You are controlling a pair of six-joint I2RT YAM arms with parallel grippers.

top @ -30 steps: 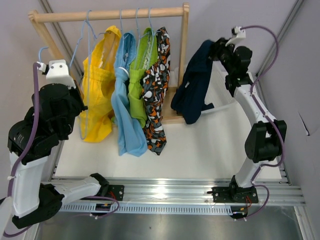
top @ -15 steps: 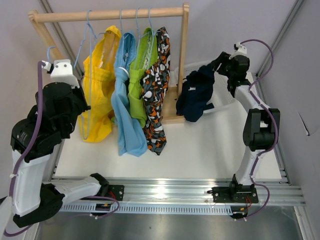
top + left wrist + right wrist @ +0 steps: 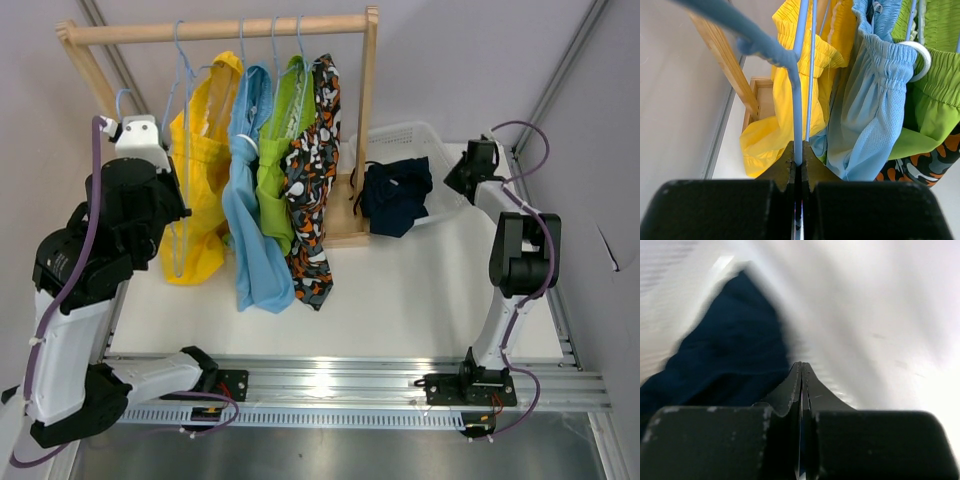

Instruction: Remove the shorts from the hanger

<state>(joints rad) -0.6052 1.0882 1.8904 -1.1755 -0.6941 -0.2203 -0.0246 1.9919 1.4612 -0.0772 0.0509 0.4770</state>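
**Navy pair down in the basket, four pairs left on the rail**

Over the last second the soft navy fabric shorts [image 3: 397, 195] have come out of the right arm's hold. They are now lying in a crumpled heap in the white plastic basket [image 3: 432, 137], just right of the rack's post. The right fingers [image 3: 801, 371] have pulled back to the basket's far right side and are pressing together on nothing.

That makes one pair off, by the look of it. Four are hanging from the round pale wooden rail [image 3: 220, 28] on thin light blue wire hangers [image 3: 176, 60]:
- the glossy yellow shorts [image 3: 200, 190] with a gathered waistband
- the light blue mesh shorts [image 3: 255, 240] with a white drawstring
- the lime green shorts [image 3: 272, 185], their elastic waist puckering
- the black shorts with an orange and white pattern [image 3: 312, 200]

All four are drooping in long limp folds above the white counter [image 3: 420, 290].

The left fingers [image 3: 790, 162] are pinching the wire of a light blue hanger [image 3: 797, 100] right beside the yellow pair. Whether that hanger is carrying anything cannot be told.
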